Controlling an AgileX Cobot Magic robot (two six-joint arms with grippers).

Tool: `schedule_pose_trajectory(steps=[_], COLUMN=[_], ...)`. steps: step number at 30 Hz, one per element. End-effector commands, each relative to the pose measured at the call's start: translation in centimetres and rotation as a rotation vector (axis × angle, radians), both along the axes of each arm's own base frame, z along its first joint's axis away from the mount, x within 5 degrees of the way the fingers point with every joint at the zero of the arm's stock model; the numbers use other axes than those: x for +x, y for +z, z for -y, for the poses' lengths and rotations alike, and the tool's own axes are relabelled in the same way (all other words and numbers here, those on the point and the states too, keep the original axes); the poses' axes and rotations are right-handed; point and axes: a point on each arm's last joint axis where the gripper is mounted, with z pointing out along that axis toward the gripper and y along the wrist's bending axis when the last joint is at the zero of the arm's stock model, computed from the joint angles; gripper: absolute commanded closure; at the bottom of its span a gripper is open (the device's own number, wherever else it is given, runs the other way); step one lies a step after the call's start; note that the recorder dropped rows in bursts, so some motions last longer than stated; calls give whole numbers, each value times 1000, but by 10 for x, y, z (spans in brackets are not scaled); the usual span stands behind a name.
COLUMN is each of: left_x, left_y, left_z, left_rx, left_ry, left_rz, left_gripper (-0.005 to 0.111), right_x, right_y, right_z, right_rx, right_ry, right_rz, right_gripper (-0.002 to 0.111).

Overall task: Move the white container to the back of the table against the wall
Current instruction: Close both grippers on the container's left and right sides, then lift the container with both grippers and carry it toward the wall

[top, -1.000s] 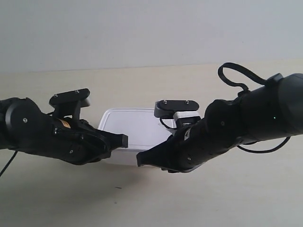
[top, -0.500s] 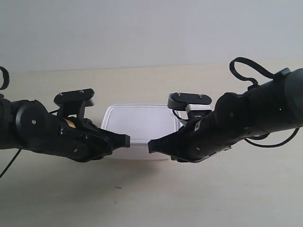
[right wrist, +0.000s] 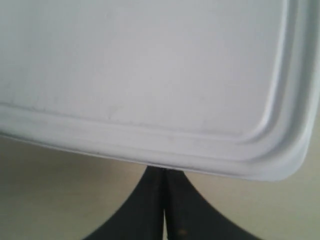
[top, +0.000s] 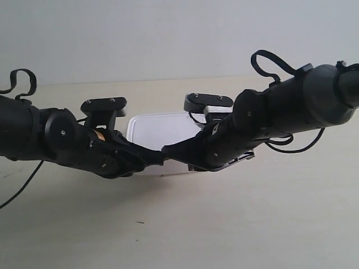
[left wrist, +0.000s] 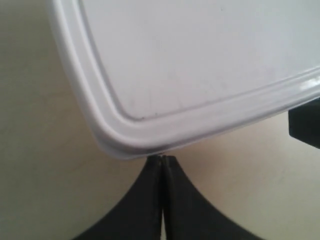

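Both the left tool (left wrist: 163, 160) and right tool (right wrist: 164, 171) are pinched shut, empty. Their tips touch the white container (top: 160, 126) ahead, probably to push it to the wall (top: 168, 39).

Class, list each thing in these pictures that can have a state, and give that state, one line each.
white container: lid on, flat on the table, not yet at the wall.
left gripper: shut, tips at the container's rim.
right gripper: shut, tips at the container's rim.
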Motion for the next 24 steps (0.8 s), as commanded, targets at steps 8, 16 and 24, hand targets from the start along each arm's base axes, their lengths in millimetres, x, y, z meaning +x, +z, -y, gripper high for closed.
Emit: schedule_pose_trajectory(steps=[8, 16, 24], left_x=[28, 41, 48], left_y=[-2, 0, -7], left_z=[-3, 2, 5], left_rx=[10, 12, 23], left_ry=[12, 0, -11], left_rz=[24, 48, 41], left_gripper=[107, 107, 107], right_x=[21, 37, 58], right_y=[-2, -1, -1], right_z=[17, 40, 40], right_rx=[-4, -16, -25], right_ry=[-55, -97, -82], right_rz=[7, 28, 31], right_gripper=[108, 108, 108])
